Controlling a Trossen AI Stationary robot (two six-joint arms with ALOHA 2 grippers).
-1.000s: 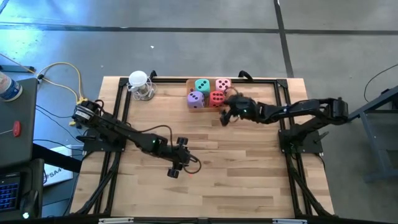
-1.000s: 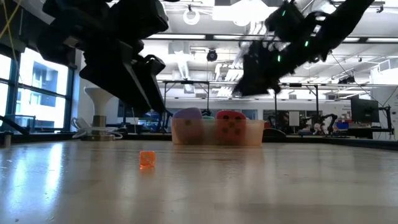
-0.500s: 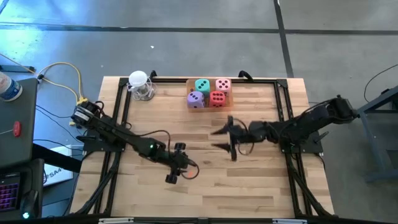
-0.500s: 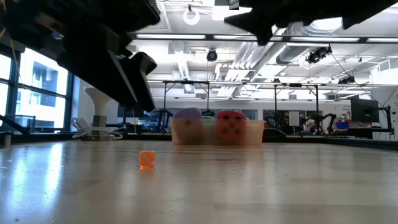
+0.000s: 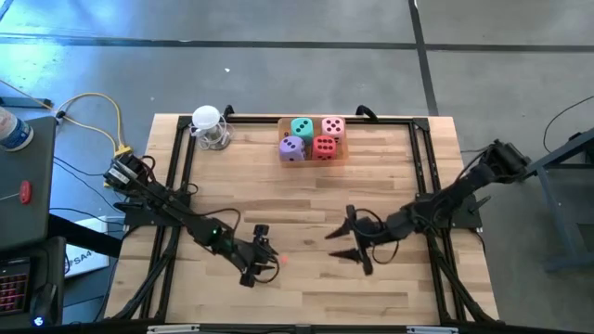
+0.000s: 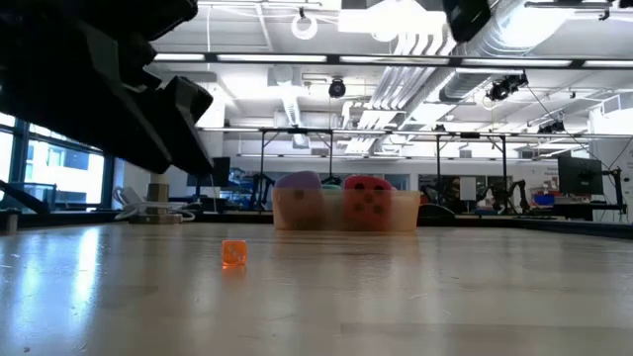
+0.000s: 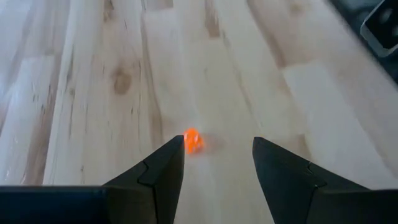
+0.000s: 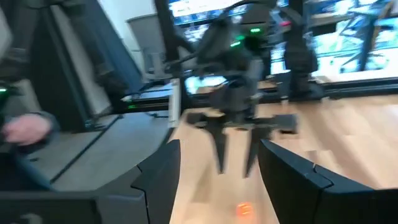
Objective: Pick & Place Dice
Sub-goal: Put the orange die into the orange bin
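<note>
Right pincer (image 5: 345, 243) is away from the container now, pulled back over the open middle of the desk (image 5: 306, 199), jaws parted and carrying nothing. A second ago it hung right at the tub; that visit is over. All four large dice sit together well beyond it, up at the far edge of the desk: teal die (image 5: 302, 127) and pink die (image 5: 333, 126) at the back, purple die (image 5: 292, 147) and red die (image 5: 323, 146) in front, packed inside the clear tub (image 6: 406, 211). From desk level only the purple and red ones show through the tub wall. So the placing looks nearly finished, I'd say, with no large die left loose. Left pincer (image 7: 217, 155) has slid nearer the front edge and now hangs low with its jaws moderately apart, empty. Just ahead of its tips, slightly toward one finger, lies a tiny orange die (image 7: 192, 140), untouched on the wood. The two pincers face each other across that die, and the right wrist view catches the left one poised over it. A white stand (image 5: 208, 125) waits far off near the back corner.
</note>
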